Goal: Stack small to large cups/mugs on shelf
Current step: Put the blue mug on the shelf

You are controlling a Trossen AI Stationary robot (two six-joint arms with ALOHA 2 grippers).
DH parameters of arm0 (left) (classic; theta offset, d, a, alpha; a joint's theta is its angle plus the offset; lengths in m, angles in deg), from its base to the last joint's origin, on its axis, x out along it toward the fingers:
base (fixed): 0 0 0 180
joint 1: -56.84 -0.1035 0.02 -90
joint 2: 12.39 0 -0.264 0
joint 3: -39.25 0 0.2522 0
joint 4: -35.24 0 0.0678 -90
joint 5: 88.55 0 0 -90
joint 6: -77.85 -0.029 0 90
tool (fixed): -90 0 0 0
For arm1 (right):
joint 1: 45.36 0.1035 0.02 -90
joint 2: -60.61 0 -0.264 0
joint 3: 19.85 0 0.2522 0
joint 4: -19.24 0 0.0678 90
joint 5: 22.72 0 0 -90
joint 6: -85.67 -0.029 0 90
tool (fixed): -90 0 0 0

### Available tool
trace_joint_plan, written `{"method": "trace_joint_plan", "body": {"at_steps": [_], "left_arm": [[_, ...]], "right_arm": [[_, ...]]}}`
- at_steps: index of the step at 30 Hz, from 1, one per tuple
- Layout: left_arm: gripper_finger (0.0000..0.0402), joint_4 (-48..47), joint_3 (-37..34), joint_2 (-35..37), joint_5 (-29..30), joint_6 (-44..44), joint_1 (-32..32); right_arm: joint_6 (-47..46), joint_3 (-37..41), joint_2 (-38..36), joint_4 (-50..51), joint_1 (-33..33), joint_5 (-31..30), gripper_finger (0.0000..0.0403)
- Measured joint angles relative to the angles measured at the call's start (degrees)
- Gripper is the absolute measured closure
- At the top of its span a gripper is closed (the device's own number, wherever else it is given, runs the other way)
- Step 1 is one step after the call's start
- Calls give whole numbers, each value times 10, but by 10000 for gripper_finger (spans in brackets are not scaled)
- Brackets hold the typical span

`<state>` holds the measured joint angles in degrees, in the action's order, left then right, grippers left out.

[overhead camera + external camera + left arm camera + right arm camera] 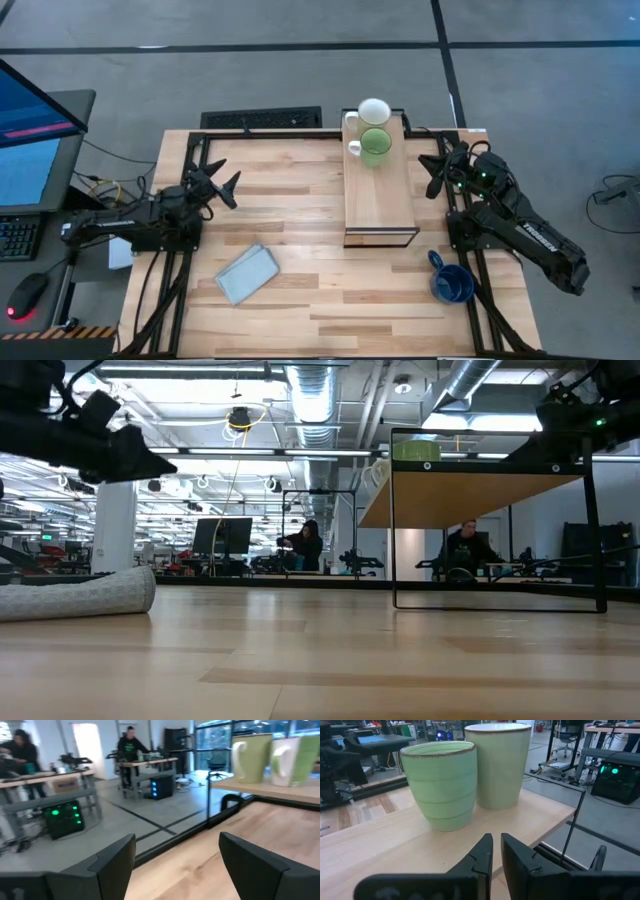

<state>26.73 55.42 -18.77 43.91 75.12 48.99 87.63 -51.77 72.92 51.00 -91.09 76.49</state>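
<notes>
Right gripper just beside the shelf, jaws nearly closed, holding nothing. Left gripper well apart from shelf, jaws wide, empty. Three mugs: white mug and green mug touching on shelf; blue mug on counter near shelf's open end.

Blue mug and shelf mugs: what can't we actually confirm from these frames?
- Blue mug: seen only in the high view; neither wrist view nor the low view shows it.
- White mug and green mug: touching or just close cannot be told.
- Low view: the shelf plank hides part of the shelf mugs.
- Left wrist view: both mugs blurred, one cut off at the right edge.
</notes>
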Motion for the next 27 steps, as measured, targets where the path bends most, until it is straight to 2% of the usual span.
{"method": "trace_joint_plan", "body": {"at_steps": [7, 12, 15, 20, 24, 27], "left_arm": [[124, -4, -16, 44, -1, -20, -1], [124, -14, -15, 49, 42, -33, -1], [124, -16, -15, 44, 57, -40, -1], [124, -17, -15, 44, 63, -50, -1], [124, -17, -15, 44, 63, -53, -1], [124, -18, -15, 44, 63, -63, -1]], "right_arm": [[3, 0, 0, -2, 0, 0, 343], [15, 0, 0, -6, 0, 6, 343], [14, -9, 0, 0, 0, 32, 343], [-4, -65, 2, 18, 11, 74, 343], [-7, -134, 7, 22, 43, 77, 343], [-6, -203, 30, 97, 70, 72, 343]]}}
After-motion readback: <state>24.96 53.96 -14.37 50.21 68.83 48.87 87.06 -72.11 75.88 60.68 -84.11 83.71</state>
